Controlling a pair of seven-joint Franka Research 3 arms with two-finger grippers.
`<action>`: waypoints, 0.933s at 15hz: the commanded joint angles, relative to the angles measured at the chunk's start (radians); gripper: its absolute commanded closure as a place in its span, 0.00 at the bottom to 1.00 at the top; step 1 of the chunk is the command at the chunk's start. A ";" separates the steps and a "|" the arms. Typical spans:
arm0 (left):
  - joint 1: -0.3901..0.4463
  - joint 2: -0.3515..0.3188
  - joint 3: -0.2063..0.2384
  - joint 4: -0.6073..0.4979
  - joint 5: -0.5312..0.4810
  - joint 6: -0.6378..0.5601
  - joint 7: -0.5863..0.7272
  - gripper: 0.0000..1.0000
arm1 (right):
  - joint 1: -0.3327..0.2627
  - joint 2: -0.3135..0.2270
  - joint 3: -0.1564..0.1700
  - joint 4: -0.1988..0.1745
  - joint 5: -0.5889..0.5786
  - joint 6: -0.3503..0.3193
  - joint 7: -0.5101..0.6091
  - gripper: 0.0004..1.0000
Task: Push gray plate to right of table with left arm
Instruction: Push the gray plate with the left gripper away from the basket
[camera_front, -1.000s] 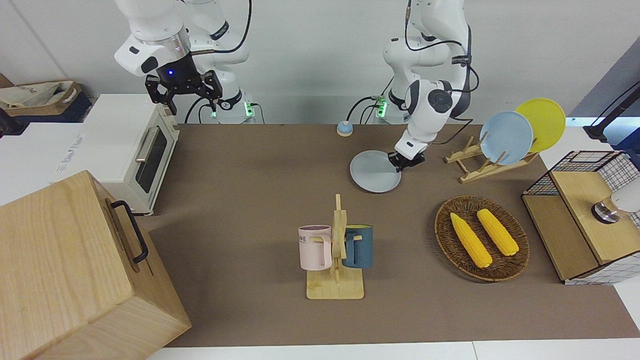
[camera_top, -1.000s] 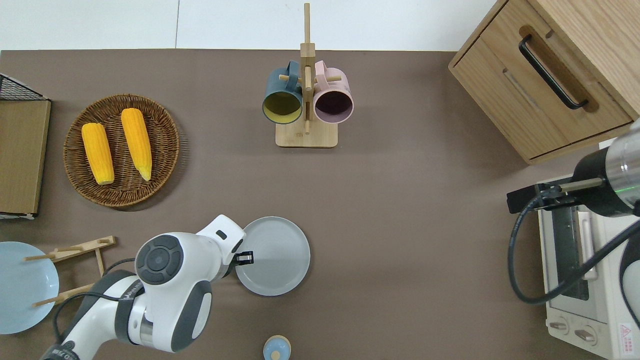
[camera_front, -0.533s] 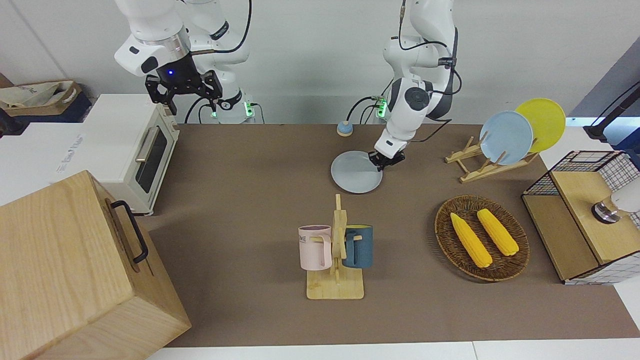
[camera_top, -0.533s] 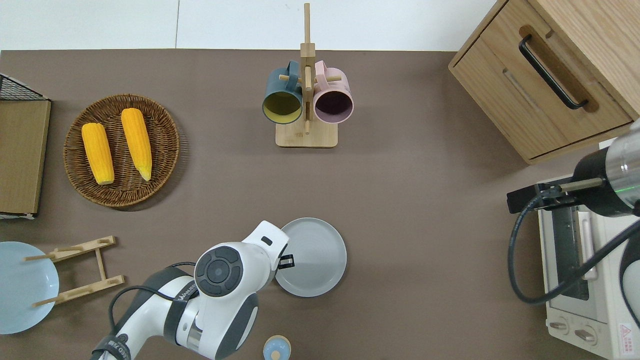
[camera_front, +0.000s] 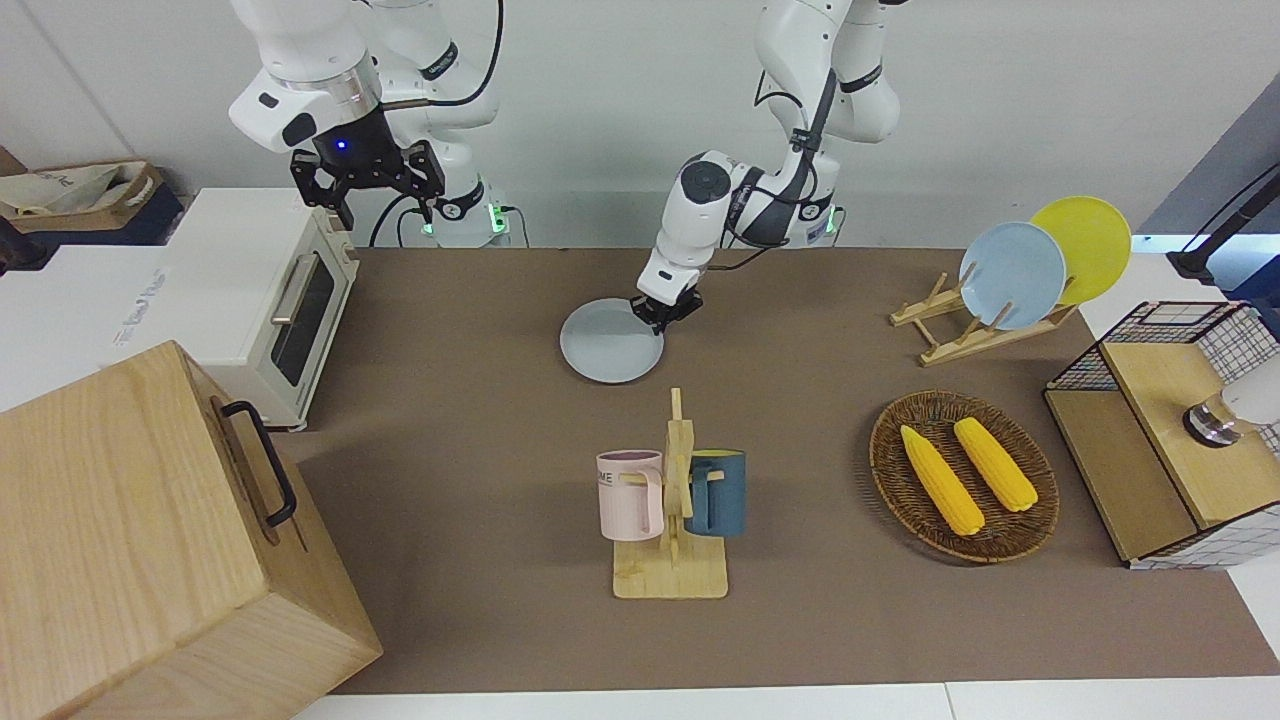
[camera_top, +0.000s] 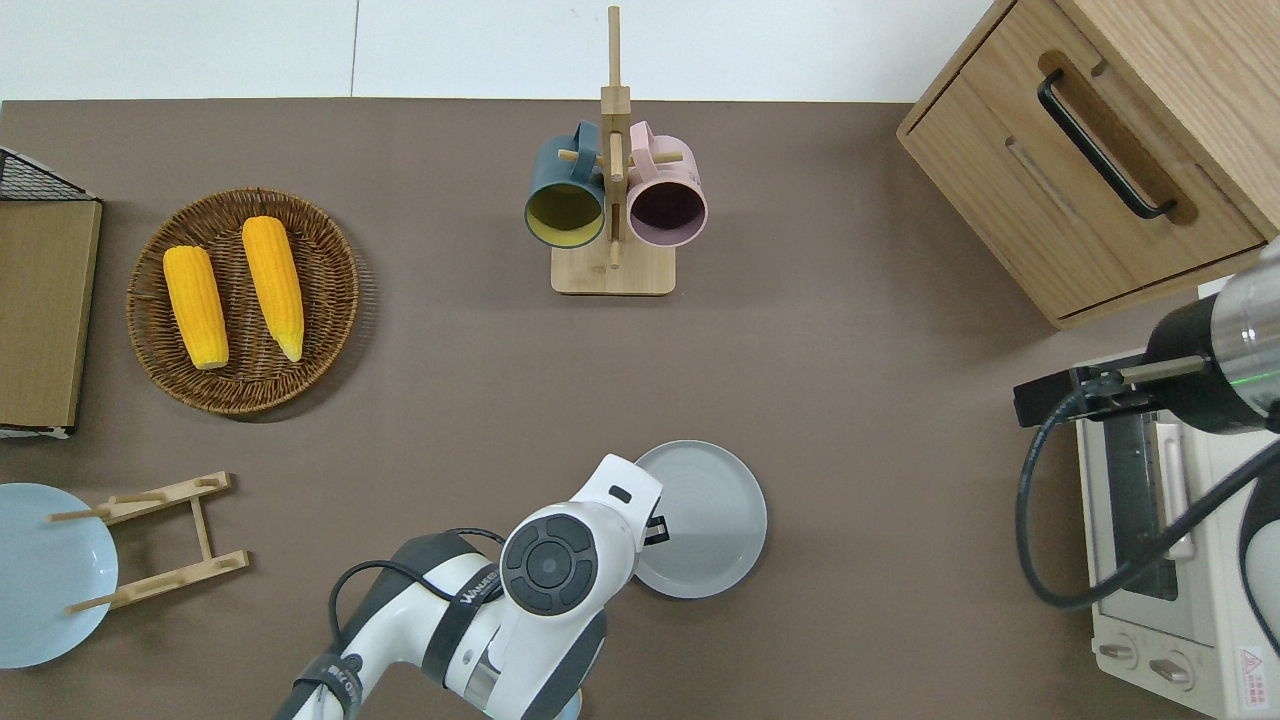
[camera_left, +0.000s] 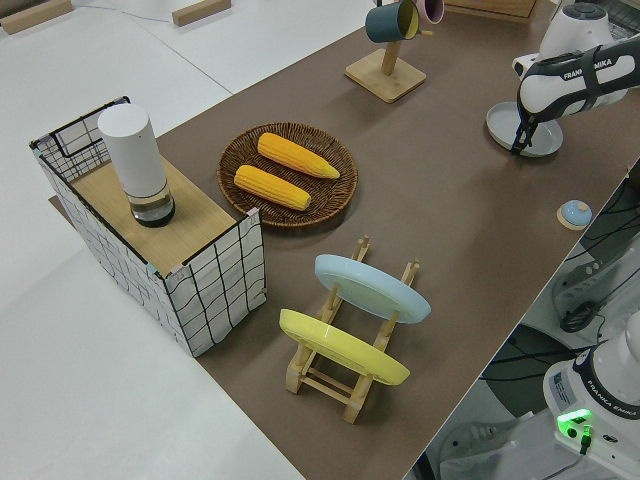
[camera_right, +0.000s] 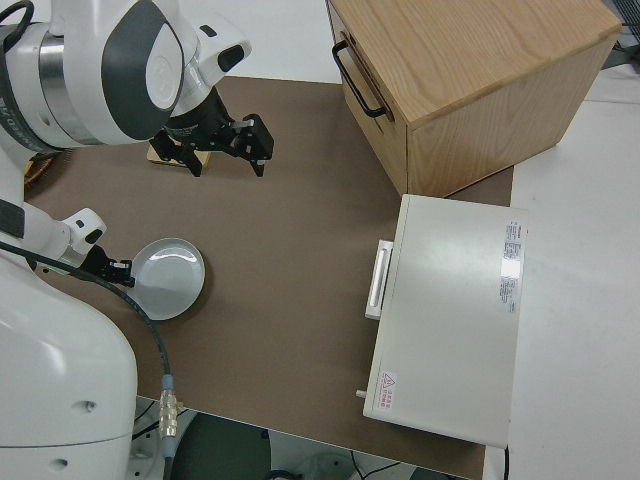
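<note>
In the front view I see the left arm (camera_front: 720, 190) bent down low from its base at the robots' edge of the table (camera_front: 480, 420), forearm slanting toward the middle of the worktop, with the left gripper (camera_front: 665, 312) tipped down onto the rim of the gray plate (camera_front: 608, 341); I cannot tell from here whether its fingers are spread or pressed together. The plate lies flat on the matte brown top, close to the robots' edge and about midway along it, with the gripper touching the rim on the side toward the left arm's end. It is nearer to the robots than the wooden mug rack (camera_front: 676, 520), which carries a pink mug (camera_front: 630, 494) and a dark blue mug (camera_front: 716, 492). The right gripper (camera_front: 367, 178) is parked, its two black fingers spread apart. From overhead, I see the white wrist and elbow covering most of the left gripper (camera_top: 655, 530); only a dark tip shows on the round, shallow plate (camera_top: 705, 520), whose low raised rim rings a smooth pale centre. A woven basket (camera_top: 330, 290) holding two yellow corn cobs (camera_top: 232, 290) sits toward the left arm's end of the table, well apart from the plate. In the left side view the gripper (camera_left: 519, 140) stands nearly upright at the plate's (camera_left: 532, 132) edge. In the right side view the plate (camera_right: 172, 278) looks glossy and plain, and the left gripper (camera_right: 112, 268) meets its rim.
</note>
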 joint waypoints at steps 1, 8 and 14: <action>-0.071 0.109 0.011 0.087 0.001 0.022 -0.087 1.00 | -0.012 -0.008 0.006 0.000 0.008 -0.012 -0.003 0.02; -0.132 0.204 0.011 0.187 0.048 0.022 -0.205 1.00 | -0.012 -0.008 0.006 0.000 0.008 -0.012 -0.003 0.02; -0.132 0.208 0.013 0.192 0.060 0.019 -0.216 1.00 | -0.012 -0.008 0.006 0.001 0.010 -0.012 -0.003 0.02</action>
